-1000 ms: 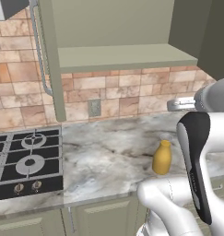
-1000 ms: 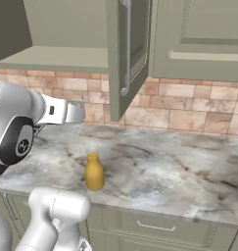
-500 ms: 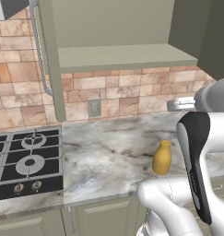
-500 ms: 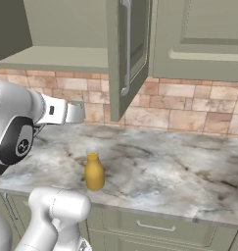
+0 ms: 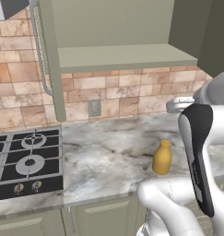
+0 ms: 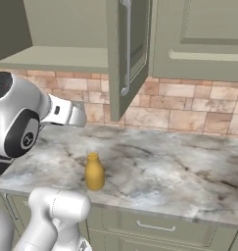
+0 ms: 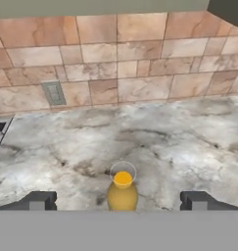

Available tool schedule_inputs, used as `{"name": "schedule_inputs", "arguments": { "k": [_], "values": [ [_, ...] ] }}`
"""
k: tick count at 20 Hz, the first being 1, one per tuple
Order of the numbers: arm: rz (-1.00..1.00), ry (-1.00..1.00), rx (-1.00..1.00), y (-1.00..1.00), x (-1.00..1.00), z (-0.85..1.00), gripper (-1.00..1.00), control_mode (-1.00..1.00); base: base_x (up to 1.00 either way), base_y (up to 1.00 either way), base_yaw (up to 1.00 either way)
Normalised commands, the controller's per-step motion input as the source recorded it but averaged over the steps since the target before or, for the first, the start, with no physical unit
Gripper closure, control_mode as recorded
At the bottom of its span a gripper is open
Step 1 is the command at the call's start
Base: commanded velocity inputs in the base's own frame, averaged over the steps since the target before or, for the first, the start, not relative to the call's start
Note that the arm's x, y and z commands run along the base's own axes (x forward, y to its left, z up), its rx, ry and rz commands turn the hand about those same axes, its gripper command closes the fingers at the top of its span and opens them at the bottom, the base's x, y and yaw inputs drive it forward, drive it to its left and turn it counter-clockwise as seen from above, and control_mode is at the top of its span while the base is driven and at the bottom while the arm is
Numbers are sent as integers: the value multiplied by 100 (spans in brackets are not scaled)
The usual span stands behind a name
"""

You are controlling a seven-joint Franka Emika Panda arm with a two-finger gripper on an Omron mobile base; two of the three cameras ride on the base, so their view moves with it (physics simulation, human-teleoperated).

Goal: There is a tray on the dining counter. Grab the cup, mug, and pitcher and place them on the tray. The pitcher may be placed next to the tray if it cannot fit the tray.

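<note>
Only the arm has shifted slightly since the earlier frames: base and pitcher [image 5: 162,157] sit as they did. That mustard-tan pitcher stands upright on the marbled surface [image 6: 159,169] below the wall cupboards, near its front edge and well to the right of the gas stove [image 5: 25,162], with its narrow neck pointing straight up. In the hand view the pitcher [image 7: 122,191] lies straight ahead of and below the tool [image 7: 118,200], centred between the two dark fingertips [image 7: 38,200], so its long axis runs at a slant to the line of approach. The tool is spread as wide as it goes, holding and touching nothing. By my reading, the coming move is a straight advance and descent until the fingers flank the rounded body.
</note>
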Motion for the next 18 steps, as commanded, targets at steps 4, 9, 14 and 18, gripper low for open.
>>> {"name": "schedule_inputs", "arguments": {
  "k": [4, 9, 14, 18],
  "values": [
    [0, 11, 4, 0, 0, -42, -100, -100, 0, 0, 0],
    [0, 1, 0, 0, 0, -45, -100, -100, 0, 0, 0],
    [0, 2, 0, 0, 0, -30, -100, -100, 0, 0, 0],
    [0, 8, 0, 0, 1, -22, -100, -100, 0, 0, 0]
  ]
}}
